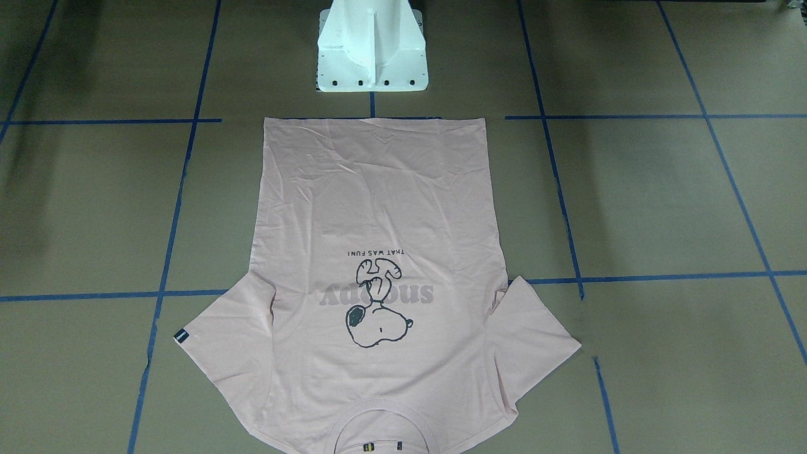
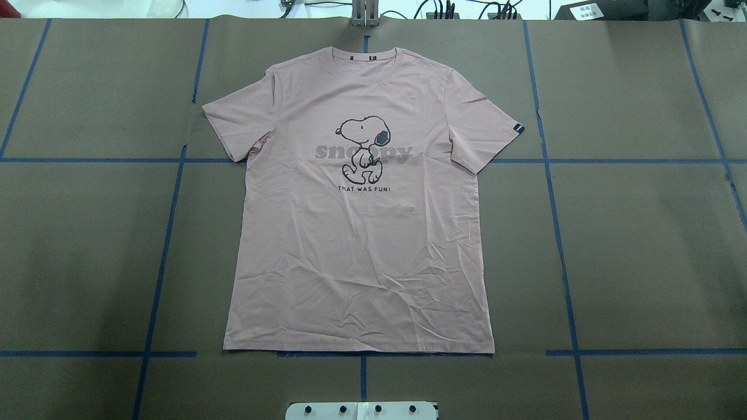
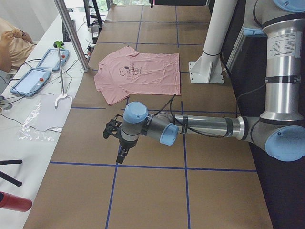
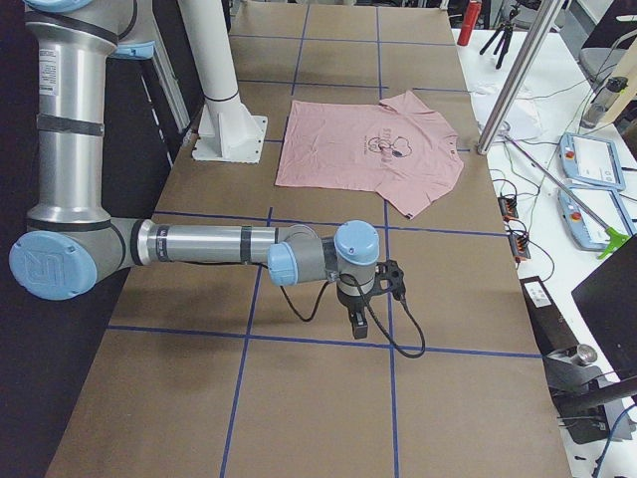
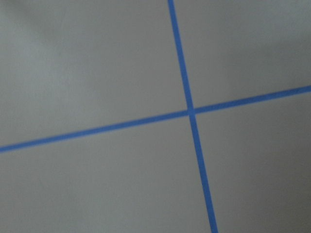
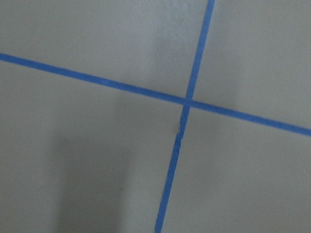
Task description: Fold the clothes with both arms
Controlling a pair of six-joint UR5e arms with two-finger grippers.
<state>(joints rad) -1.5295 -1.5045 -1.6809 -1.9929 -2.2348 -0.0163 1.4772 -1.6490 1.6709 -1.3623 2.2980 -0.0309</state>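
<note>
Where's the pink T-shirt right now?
In the overhead view the pink T-shirt lies flat mid-table, print up, hem just ahead of the white pedestal base.

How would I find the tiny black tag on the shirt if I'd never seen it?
Start at the big brown table with blue tape lines, where one pink T-shirt lies flat, print up. Go to the sleeve on the robot's right; the tag sits at its hem edge. The other sleeve is plain pink.

The brown paper-covered table [image 2: 642,251] carries blue tape lines [image 2: 642,161] (a grid); a white metal pedestal base [image 1: 372,53] stands at its robot-side edge.
</note>
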